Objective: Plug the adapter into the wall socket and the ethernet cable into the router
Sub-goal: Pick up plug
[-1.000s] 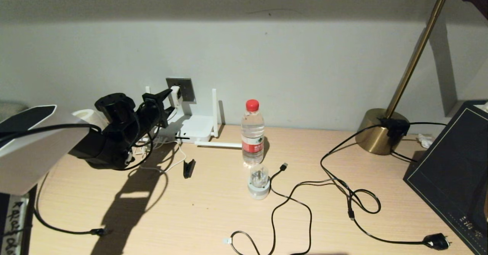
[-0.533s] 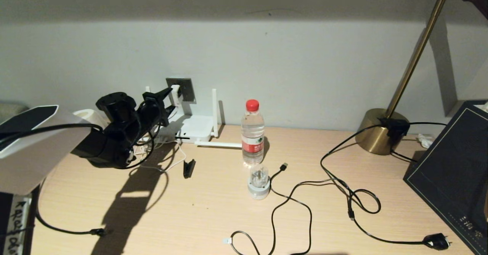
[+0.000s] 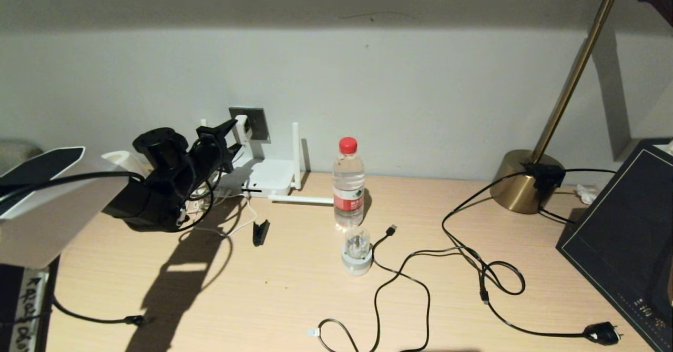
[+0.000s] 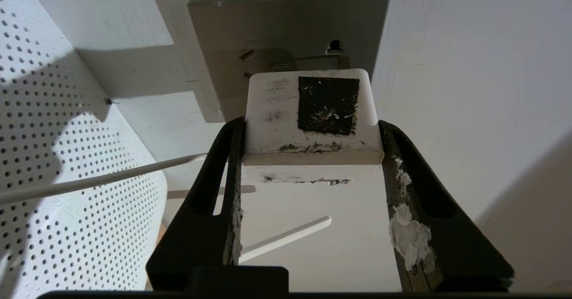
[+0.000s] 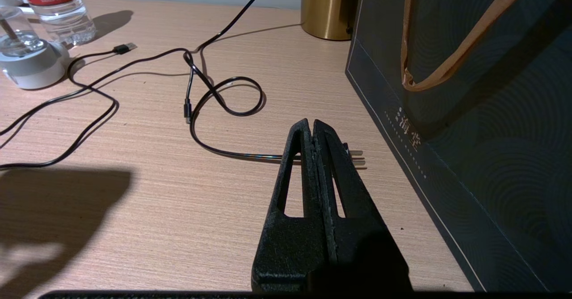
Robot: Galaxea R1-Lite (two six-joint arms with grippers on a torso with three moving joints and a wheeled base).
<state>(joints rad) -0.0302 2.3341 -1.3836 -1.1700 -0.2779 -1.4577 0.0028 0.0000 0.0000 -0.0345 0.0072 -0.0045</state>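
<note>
A pale wooden desk (image 3: pixel 294 294) against a grey wall is being lit from the left, with a brass lamp (image 3: pixel 526 183) standing at the right. At the wall's foot the router (image 3: pixel 271 178) is being kept with some antennas up and one folded flat, and just above it the wall socket (image 3: pixel 256 122) is being faced by the left gripper (image 3: pixel 231 139). The adapter (image 4: pixel 313 115) is being clamped between the two black fingers (image 4: pixel 214 187) by its flat sides, its rear half in the grip; its prongs are being held just short of, or only partly into, the socket's holes. It is judged to be a light, rigid block with smooth plastic faces that could slip or tilt under pushing, so a hold on the broad sides, square to the plate, is being favoured, with the thin white cord (image 3: pixel 239 228) left slack. The ethernet cable (image 3: pixel 399 283) is lying loose on the desk, not yet plugged in; it is judged limp, best taken by its stiff plug. The right gripper (image 5: pixel 315 133) is being kept parked low over the desk with its fingers pressed together, holding nothing.
</note>
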